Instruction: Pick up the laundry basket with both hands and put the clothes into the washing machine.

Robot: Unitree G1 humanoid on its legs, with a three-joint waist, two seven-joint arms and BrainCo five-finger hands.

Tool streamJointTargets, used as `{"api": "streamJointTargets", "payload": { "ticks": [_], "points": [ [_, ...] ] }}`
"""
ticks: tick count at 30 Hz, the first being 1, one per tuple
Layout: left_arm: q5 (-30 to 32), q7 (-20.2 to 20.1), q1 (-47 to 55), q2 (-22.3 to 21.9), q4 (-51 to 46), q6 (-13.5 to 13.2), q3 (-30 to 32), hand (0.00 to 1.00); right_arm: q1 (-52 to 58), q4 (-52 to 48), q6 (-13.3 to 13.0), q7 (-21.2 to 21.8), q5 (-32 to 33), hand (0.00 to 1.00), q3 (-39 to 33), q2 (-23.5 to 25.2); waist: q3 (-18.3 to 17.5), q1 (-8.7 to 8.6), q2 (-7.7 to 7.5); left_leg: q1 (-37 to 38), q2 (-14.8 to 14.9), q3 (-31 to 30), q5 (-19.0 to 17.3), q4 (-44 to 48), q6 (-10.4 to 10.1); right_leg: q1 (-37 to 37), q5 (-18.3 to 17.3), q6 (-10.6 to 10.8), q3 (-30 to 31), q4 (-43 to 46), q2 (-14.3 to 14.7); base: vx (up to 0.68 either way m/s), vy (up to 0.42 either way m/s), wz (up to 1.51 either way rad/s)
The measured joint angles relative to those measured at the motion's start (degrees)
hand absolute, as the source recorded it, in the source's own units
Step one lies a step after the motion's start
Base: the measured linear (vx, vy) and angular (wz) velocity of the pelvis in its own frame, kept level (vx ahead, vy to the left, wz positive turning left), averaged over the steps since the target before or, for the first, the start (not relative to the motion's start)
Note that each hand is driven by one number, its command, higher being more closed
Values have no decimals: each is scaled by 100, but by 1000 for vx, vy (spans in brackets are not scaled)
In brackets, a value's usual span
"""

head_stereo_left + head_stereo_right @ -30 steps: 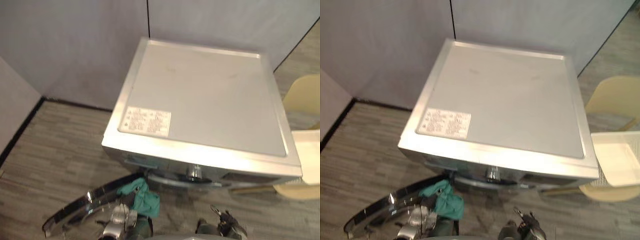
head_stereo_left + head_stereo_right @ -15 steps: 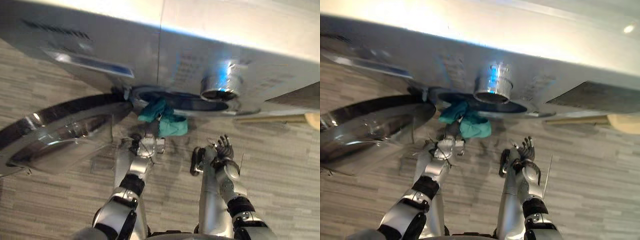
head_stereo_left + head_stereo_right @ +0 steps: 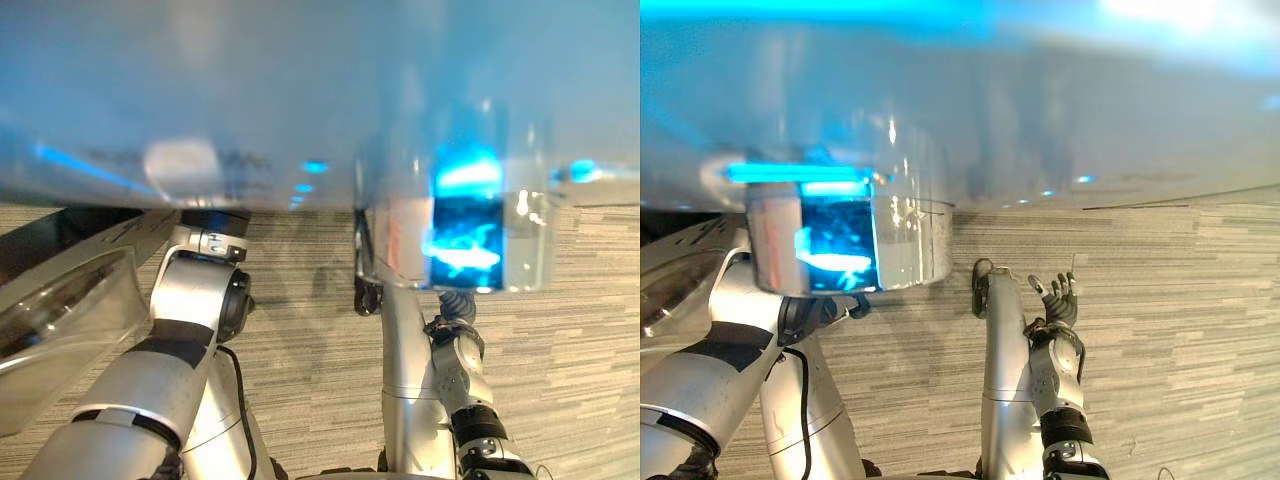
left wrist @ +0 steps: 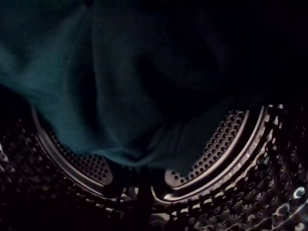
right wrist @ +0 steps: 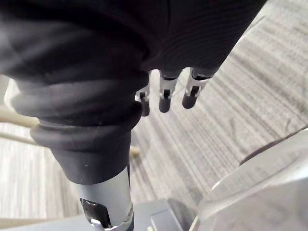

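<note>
Plainly, the teal cloth (image 4: 110, 96) is inside the washing machine (image 3: 250, 110). In the left wrist view it hangs in loose, dark folds in front of the perforated steel wall of the drum (image 4: 216, 149), with the drum's bright ribbed rings showing past its edge. Whether the cloth rests on the steel or hangs just clear of it cannot be told.

The left hand is in there with it, its fingers still gripping the cloth. The left arm (image 3: 195, 300) rises from the lower left of the head views and disappears under the machine's front edge. Just beside that arm, on the robot's left, the round door (image 3: 60, 320) stands swung open, its clear glass bowl facing outward.

The machine's silver front panel looms very close across the head views, lit with blue reflections. A chrome knob (image 3: 840, 240) sticks out of it, glowing blue.

The right hand (image 3: 1058, 298) is raised over the grey striped floor (image 3: 1180, 320), to the right of the knob and well apart from the drum opening. Its fingers (image 5: 164, 94) are straight and slightly spread, holding nothing, with bare floor beyond them in the right wrist view.
</note>
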Motion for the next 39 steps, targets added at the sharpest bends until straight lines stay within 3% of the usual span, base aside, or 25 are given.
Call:
{"api": "streamJointTargets", "payload": {
  "ticks": [2, 4, 6, 9, 10, 14, 15, 19, 22, 32, 35, 36, 39],
  "points": [
    [-172, 64, -70, 168, 91, -9, -286, 100, 62, 11, 9, 35, 55, 0, -51, 16, -70, 25, -87, -5, 59, 102, 0, -32, 0, -101, 76, -22, 88, -42, 49, -15, -28, -17],
    [-173, 69, -84, 344, 95, 4, -728, 100, 115, 21, 14, 133, 165, 0, -78, 39, -149, 31, -84, -87, 68, 102, 3, -37, 0, -189, 120, -32, 95, -66, 67, -12, -21, -11],
    [411, 297, -85, 498, 95, 70, -1198, 100, 280, -16, -6, 188, 198, 0, -115, 64, -257, 48, -79, -185, 73, 96, 2, -4, 1, -300, 132, -22, 118, -48, 77, -3, -6, -9],
    [1863, 859, -85, 765, 71, 204, -1911, 100, 554, -69, -3, 259, 201, 0, -181, 60, -321, 58, -63, -256, 79, 80, -5, 56, 11, -372, 136, -15, 136, -8, 76, 3, 2, -4],
    [2622, 1074, -85, 891, 58, 348, -2212, 100, 667, -74, -5, 263, 202, 0, -180, 62, -324, 58, -58, -265, 79, 73, -8, 80, 15, -379, 137, -12, 138, 14, 72, 0, 0, 0],
    [4871, 1295, -91, 1245, -42, 811, -2945, 100, 767, -85, -58, 336, 312, 0, -141, 66, -352, 25, 3, -358, 84, 52, -16, 123, 28, -418, 130, 1, 101, 40, 35, -3, 0, 2],
    [5480, 1237, -98, 1293, -41, 939, -3076, 0, 765, -119, -114, 356, 432, 0, -111, 60, -360, 24, 18, -373, 84, 57, -16, 134, 29, -432, 122, 22, 104, 41, 31, 0, 0, 0],
    [6373, 718, -134, 1321, 93, 1152, -3231, 0, 705, -148, -232, 360, 768, 0, 1, 38, -361, 18, 23, -379, 101, 75, -16, 138, 30, -441, 130, 30, 100, 44, 22, 0, 0, 0],
    [6348, 307, -247, 1245, 430, 1303, -3232, 0, 671, -149, -269, 359, 941, 0, 13, 29, -358, 29, 27, -379, 173, 101, -15, 141, 28, -441, 136, 17, 81, 58, 28, 0, 0, 0],
    [6830, -328, -396, 1098, 787, 1582, -2964, 0, 664, 41, -191, 369, 1207, 0, -156, 2, -317, 33, 77, -430, 248, 120, -14, 257, 29, -487, 144, 24, 97, 181, 27, -4, -3, 0],
    [6383, -532, -380, 819, 787, 1566, -2204, 0, 664, 84, -99, 365, 1275, 0, -337, 57, -301, 41, 75, -427, 229, 109, -11, 262, 28, -485, 145, 24, 99, 210, 17, -6, -16, 4],
    [5969, -567, -325, 596, 788, 1583, -1674, 0, 662, 150, -41, 364, 1281, 0, -401, 57, -279, 44, 72, -405, 190, 99, -11, 279, 28, -463, 150, 60, 103, 260, -15, 4, -21, 13],
    [5418, -535, -85, 206, 806, 1581, -833, 0, 654, 256, 34, 365, 1279, 0, -514, 55, -118, 54, 73, -206, 159, 76, -19, 330, 38, -254, 77, 67, 94, 359, -58, 21, -25, 14]
  ]
}}
